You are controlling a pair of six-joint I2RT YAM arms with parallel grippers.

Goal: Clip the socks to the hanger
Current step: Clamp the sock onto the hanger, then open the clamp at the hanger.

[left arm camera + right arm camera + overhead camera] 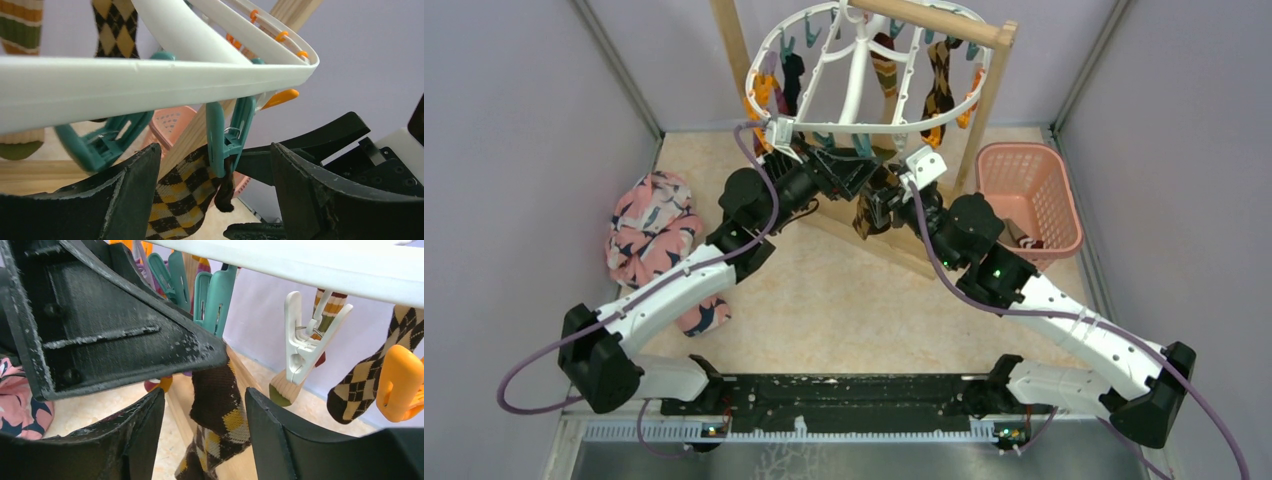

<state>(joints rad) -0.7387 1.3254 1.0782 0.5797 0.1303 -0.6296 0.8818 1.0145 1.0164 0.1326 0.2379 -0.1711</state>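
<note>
Hanger [874, 129] at the upper centre of the top view, hanging from a wooden rack [989, 100] above the desk [844, 300]. Several socks [939, 85] are already dangling from clips along its far side. A brown-and-yellow argyle sock [185, 195] is hanging at the near rim, its dark cuff sitting in the mouth of a teal clip [222, 135] at the centre of the left wrist view.

The left claw [215, 155] is standing open, its fingers spread either side of that clip and gripping nothing. The right claw [204, 395] is also gaping, with the sock drooping free between its fingers at the lower centre of the right wrist view.

Judged from these views, the task is looking well advanced, and this sock appears to be held by the clip alone. An empty teal clip [100, 145] is showing at the left of the left wrist view. A pink basket [1064, 200] at the right is holding something too small to identify, so whether any socks are left cannot be told.
</note>
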